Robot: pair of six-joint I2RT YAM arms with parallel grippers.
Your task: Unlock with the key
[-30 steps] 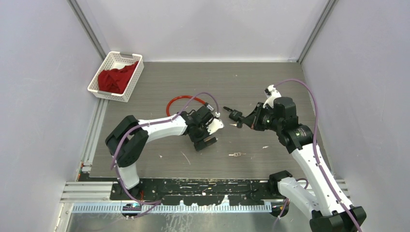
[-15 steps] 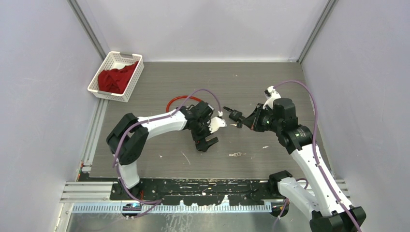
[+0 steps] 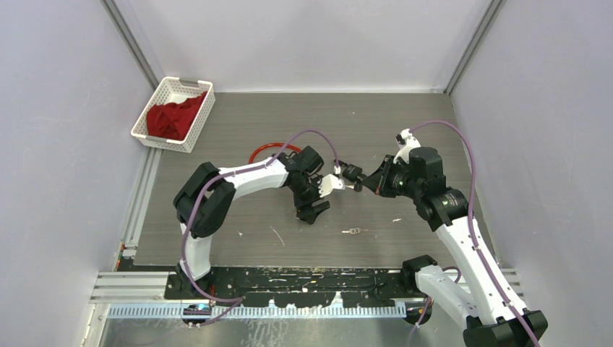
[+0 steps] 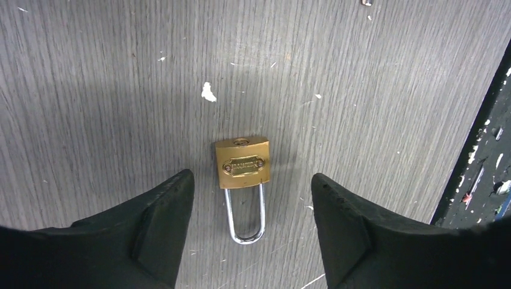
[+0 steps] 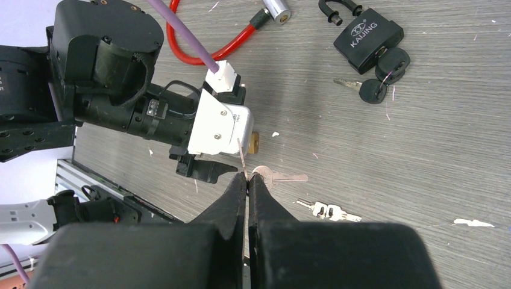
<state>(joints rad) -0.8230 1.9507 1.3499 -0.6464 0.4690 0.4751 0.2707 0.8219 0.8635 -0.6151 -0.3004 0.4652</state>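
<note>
Straddling brass padlock (image 4: 243, 165), left hand (image 4: 252, 180) released | right hand (image 5: 247, 177) clenched, seemingly on key (image 5: 274, 176) | loose keys (image 5: 328, 210) nearby

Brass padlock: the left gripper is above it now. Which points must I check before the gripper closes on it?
1. Left gripper open, one finger on each side of the brass padlock: ok.
2. Padlock flat on the table, nothing touching it: ok.
3. Shackle closed, lock not yet opened: ok.
4. Right gripper shut on the silver key: ok.
5. Key at the keyhole: not ok, it is apart from the padlock.
6. Finger height above the table: cannot tell.
</note>
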